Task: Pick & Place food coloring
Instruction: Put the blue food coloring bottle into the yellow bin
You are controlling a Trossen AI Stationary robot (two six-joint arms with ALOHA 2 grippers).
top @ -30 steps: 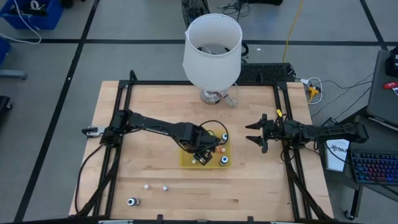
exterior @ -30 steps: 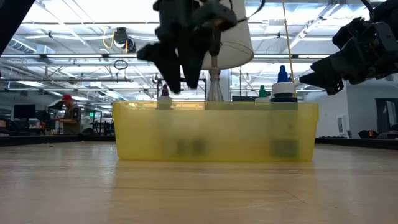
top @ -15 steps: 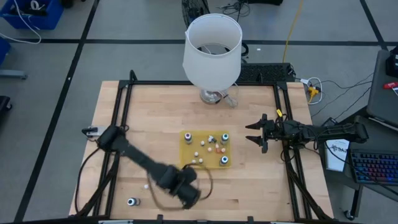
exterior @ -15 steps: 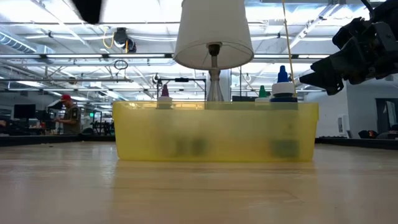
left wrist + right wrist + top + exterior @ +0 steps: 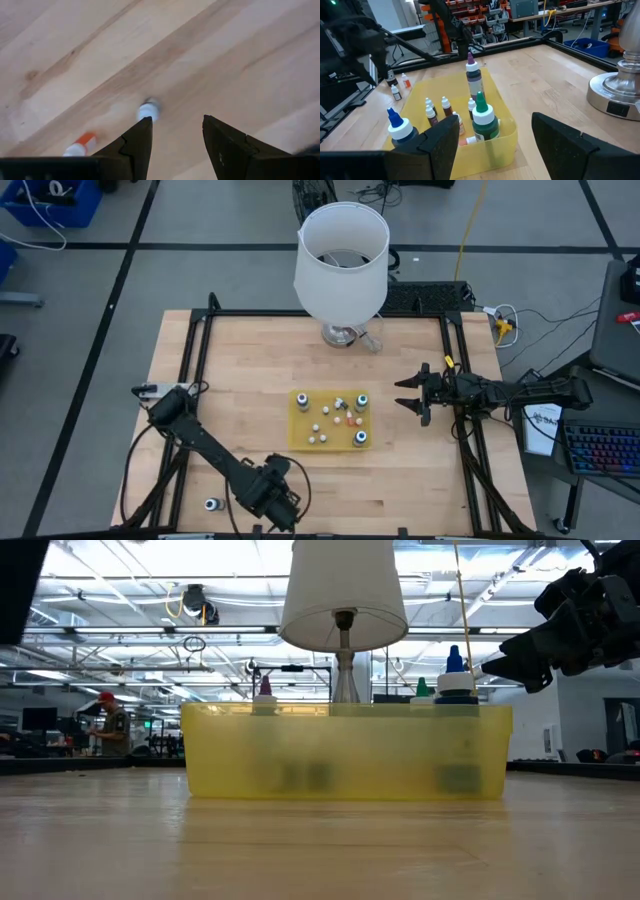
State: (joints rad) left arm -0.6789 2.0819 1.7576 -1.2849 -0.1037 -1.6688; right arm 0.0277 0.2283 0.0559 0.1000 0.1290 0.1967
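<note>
The yellow tray [image 5: 300, 402] sits at mid-table and holds several small food coloring bottles [image 5: 340, 416]. Most stand upright in the right wrist view, one of them green-capped [image 5: 482, 118]. My left gripper [image 5: 272, 496] is open above the table's near edge. Its fingers [image 5: 139, 140] hover over a tiny whitish bottle [image 5: 148, 110], with a white-capped orange one [image 5: 80, 145] standing beside it. A dark bottle with a white-teal top [image 5: 212, 504] lies on the table near the near-left corner. My right gripper [image 5: 403, 396] waits open to the right of the tray.
A big white lampshade [image 5: 341, 248] on a metal base [image 5: 620, 90] stands at the table's far edge, behind the tray. A black frame [image 5: 200, 360] runs around the table. Bare wood lies between the tray and the near edge. A person [image 5: 108, 725] shows far off in the room.
My left arm has swung away from above the yellow tray toward the table's near edge. It now hangs over the two loose little bottles left of the tray's front. The right arm has stayed still.
</note>
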